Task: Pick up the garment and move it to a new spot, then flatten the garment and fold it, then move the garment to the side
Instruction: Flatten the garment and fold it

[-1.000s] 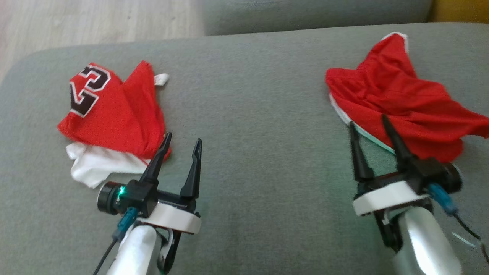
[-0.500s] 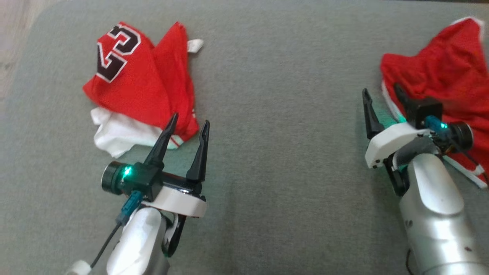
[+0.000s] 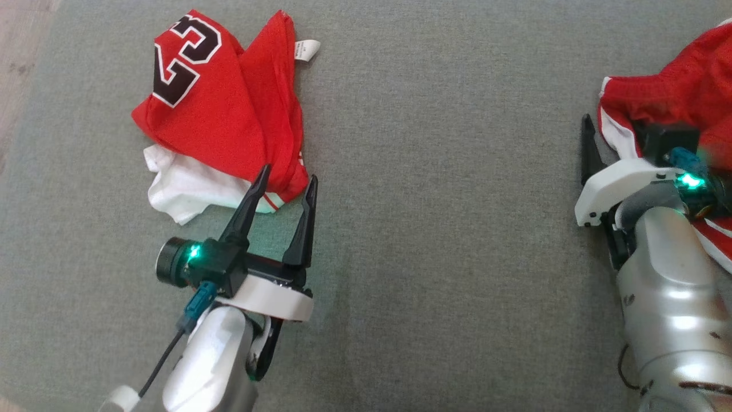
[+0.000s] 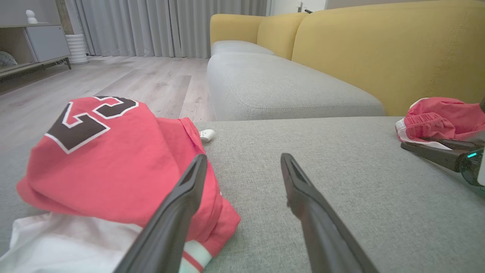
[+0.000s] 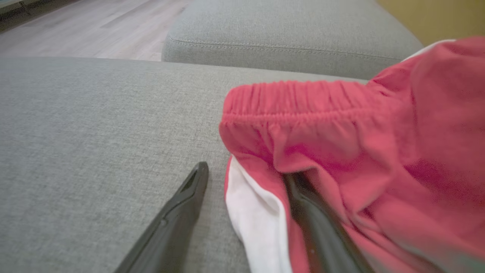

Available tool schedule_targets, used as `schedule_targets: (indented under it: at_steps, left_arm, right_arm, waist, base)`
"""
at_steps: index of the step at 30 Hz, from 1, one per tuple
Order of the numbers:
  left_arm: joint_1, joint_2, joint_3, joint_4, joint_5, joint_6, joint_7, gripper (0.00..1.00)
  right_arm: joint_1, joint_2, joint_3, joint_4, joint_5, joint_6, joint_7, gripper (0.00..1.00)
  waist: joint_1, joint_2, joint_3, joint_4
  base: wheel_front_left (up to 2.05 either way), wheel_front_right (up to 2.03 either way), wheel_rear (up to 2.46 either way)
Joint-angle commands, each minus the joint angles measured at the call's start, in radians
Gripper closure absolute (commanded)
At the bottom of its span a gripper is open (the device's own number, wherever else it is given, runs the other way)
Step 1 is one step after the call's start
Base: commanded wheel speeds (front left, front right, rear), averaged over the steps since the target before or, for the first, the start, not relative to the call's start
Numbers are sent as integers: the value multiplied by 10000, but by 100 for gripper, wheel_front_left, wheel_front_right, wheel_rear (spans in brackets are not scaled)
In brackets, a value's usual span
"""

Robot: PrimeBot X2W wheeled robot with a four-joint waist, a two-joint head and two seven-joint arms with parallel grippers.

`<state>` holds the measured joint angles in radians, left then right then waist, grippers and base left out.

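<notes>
- Left gripper (image 3: pixel 289 174) — jaws spread wide, holding nothing. Its tips sit at the near edge of the jersey (image 3: pixel 211 114), one finger over the red cloth, the other over bare cushion (image 3: pixel 446 200).
- Right gripper (image 5: pixel 246 170) — also wide open, astride the white-striped edge of the shorts (image 5: pixel 360 151). One finger lies against the red cloth, tip under a fold; the other is beside it, over the cushion.
- Jersey lies crumpled on the left, shorts on the right, well apart.
</notes>
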<state>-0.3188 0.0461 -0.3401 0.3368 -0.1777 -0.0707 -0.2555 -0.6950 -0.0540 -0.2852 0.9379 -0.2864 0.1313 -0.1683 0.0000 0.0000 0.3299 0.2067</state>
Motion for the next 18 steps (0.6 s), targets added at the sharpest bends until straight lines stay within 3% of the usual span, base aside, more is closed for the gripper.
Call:
schedule_targets:
  at_steps: [1,2,3,6,9,12,18]
  left_arm:
    - [-327,42,245,-279,-66,36,-63,0]
    - [-347,42,233,-270,-67,39,-63,0]
    - [-366,42,224,-262,-66,41,-63,0]
    - [-398,42,209,-225,-62,44,-63,0]
    - [-380,42,195,-162,-71,40,-63,0]
    - [-332,42,172,-98,-93,39,-63,0]
    - [-180,42,164,-50,-141,77,-63,0]
  right_arm:
    - [-173,37,102,131,11,-6,17,0]
    - [-247,37,90,371,55,-6,53,63]
    - [-326,37,112,555,81,-6,7,100]
    - [-581,37,230,932,344,-6,-427,100]
    - [-849,37,965,1297,1031,-6,-800,100]
    - [-968,37,2357,1331,2177,-6,-916,100]
    - [-260,37,6108,-345,5085,-6,-931,100]
  waist:
    - [0,0,-2,-7]
    - [0,0,-6,-11]
    - [0,0,-14,-18]
    - [0,0,-87,-37]
    - [0,0,-245,-41]
    - [0,0,-456,-20]
    - [0,0,-825,12]
  base:
    - [0,0,0]
    - [0,0,0]
    - [0,0,0]
    - [0,0,0]
    - [0,0,0]
    - [0,0,0]
    - [0,0,0]
